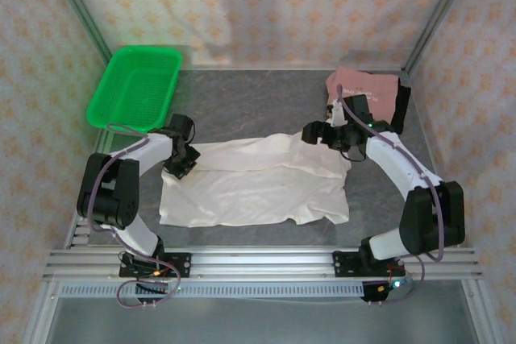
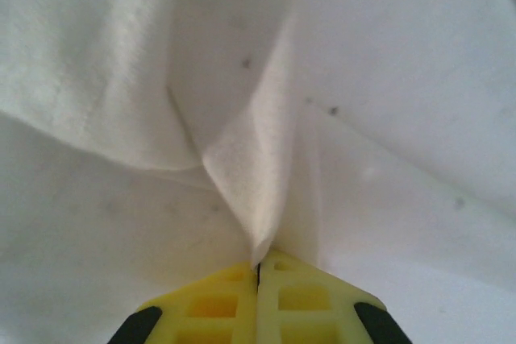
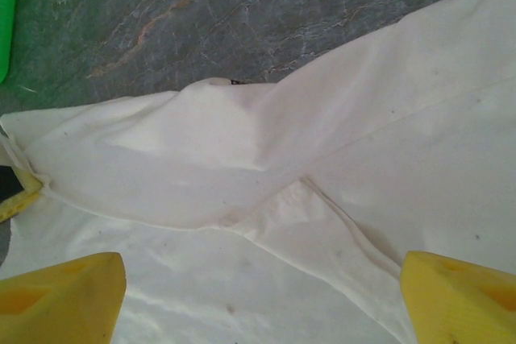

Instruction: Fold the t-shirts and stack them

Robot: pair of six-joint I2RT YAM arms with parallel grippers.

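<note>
The large cream-white cloth t-shirt (image 1: 254,191) lies spread across the middle of the grey stone-patterned table (image 1: 258,98), in the centre of the overhead frame. Its lower edge runs close to the aluminium rail (image 1: 258,262) at the bottom, and its upper edge is folded over into a thick ridge from left to right.

The left gripper (image 1: 179,162) sits at the shirt's upper left corner. In its wrist view the yellow fingers (image 2: 218,305) are pressed together at bottom centre, pinching a peaked fold of the cream-white cloth t-shirt (image 2: 258,199).

The right gripper (image 1: 316,136) is over the shirt's upper right corner. In its own view its yellow fingertips (image 3: 64,296) stand far apart in the two lower corners, with nothing between them but the cloth (image 3: 266,159) below.

The green plastic mesh basket (image 1: 133,86) sits in the upper left, well apart from the shirt. The dusty-pink cloth t-shirt (image 1: 367,88) lies in the upper right on a black cloth t-shirt (image 1: 401,106) whose edge shows at its right side.

Bare table stretches along the back between the basket and the pink shirt, above the cream shirt's upper edge. A narrower bare strip lies to the right of the cream shirt's right edge.
</note>
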